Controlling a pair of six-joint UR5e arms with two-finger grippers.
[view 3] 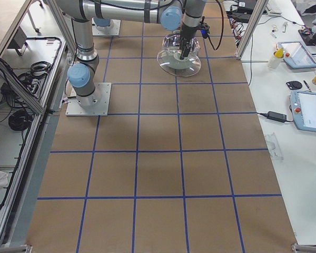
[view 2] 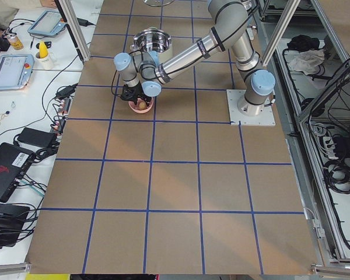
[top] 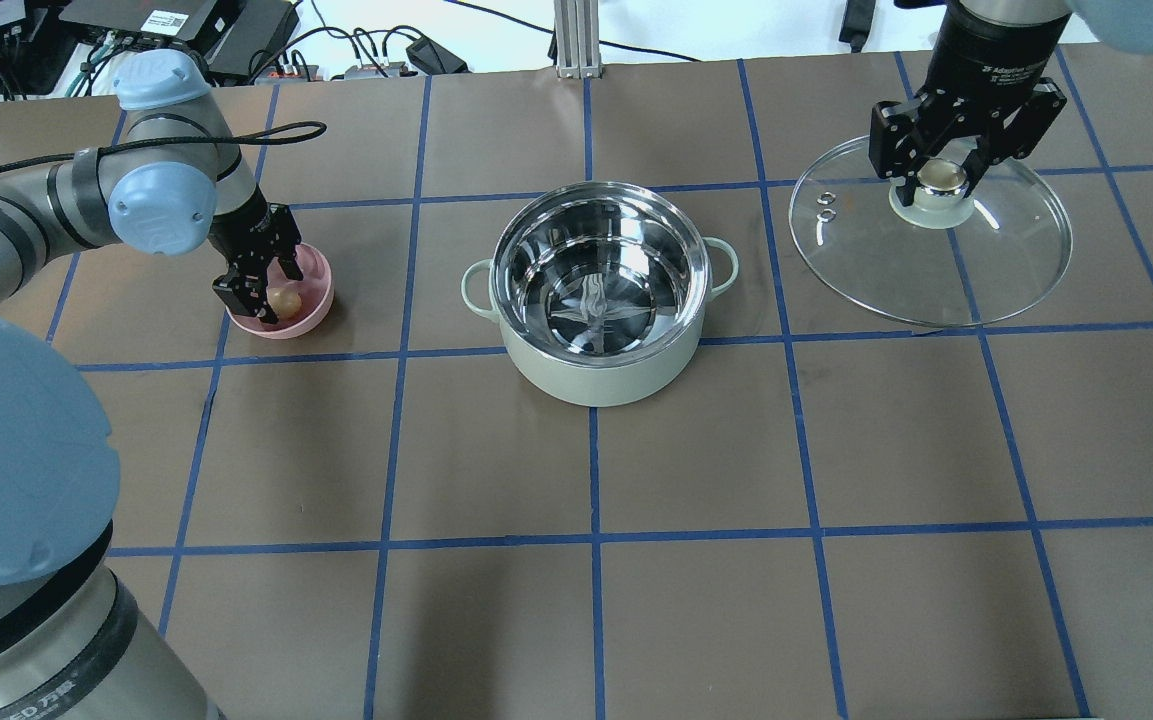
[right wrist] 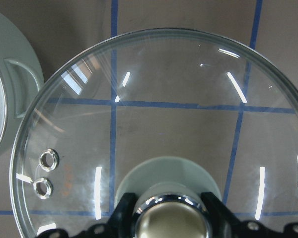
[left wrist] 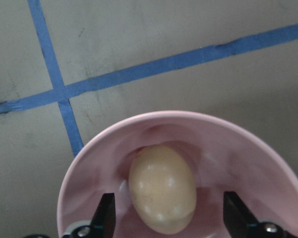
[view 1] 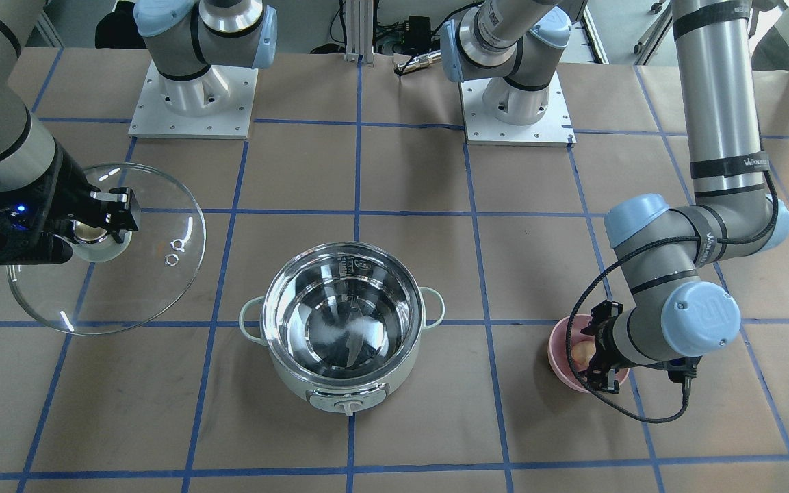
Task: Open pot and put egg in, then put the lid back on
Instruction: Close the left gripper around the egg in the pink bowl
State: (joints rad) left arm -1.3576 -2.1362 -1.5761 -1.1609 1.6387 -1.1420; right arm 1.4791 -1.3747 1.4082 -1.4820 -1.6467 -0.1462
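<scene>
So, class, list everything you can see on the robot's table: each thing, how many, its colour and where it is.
pot: one, pale green outside, shiny steel inside, open and empty, middle of the table
lid: one, clear glass with a cream knob, off the pot, on the robot's right
bowl: one, pink, on the robot's left of the pot
egg: one, tan, lying in the bowl
table: one, brown
tape lines: many, blue, in a grid over the table
left gripper: one, black, open, a finger on each side of the egg, not touching it
right gripper: one, black, shut on the lid's knob
</scene>
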